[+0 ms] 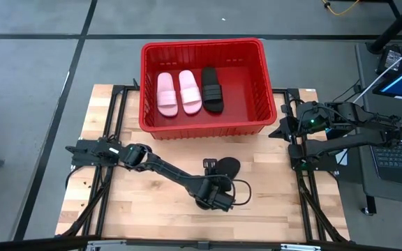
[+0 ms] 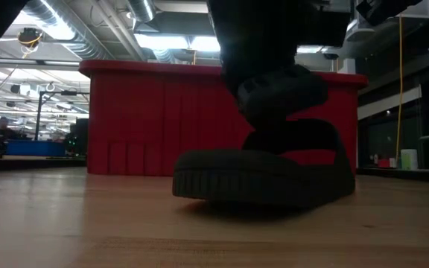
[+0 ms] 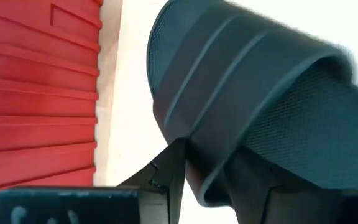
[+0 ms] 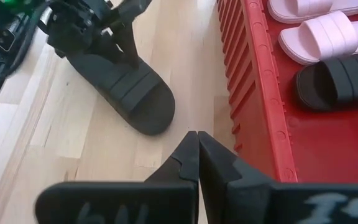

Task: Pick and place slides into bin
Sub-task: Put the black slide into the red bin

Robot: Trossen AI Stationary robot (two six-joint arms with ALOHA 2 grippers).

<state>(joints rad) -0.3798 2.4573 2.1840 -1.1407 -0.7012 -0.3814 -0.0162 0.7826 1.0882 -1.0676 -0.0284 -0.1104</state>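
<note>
The slides are nearly all stowed: two pale pink ones [image 1: 178, 93] and one black slide [image 1: 212, 89] lie side by side on the floor of the bin [image 1: 202, 130], the big red basket standing at the far middle of the table [image 1: 117, 202]. The last black slide [image 1: 223, 166] is still out on the wood, just in front of the bin's near wall and apart from it. The left gripper [image 1: 213, 183] is at that slide's strap, and the left wrist view shows its fingers [image 3: 169, 177] straddling the rear edge of the strap at its side; whether they have clamped down or are only set around the edge I cannot tell. In the low view the sole looks to rest on the table, the toe perhaps a touch raised. So the step in hand seems to be the grasp of the fourth slide. The next move calls for a firm pinch, a lift high enough to clear the thick rim, and a release over the bare floor right of the stowed black slide. The right gripper [image 4: 197, 163] waits beside the bin's right end with its fingers pressed together, holding nothing.
</note>
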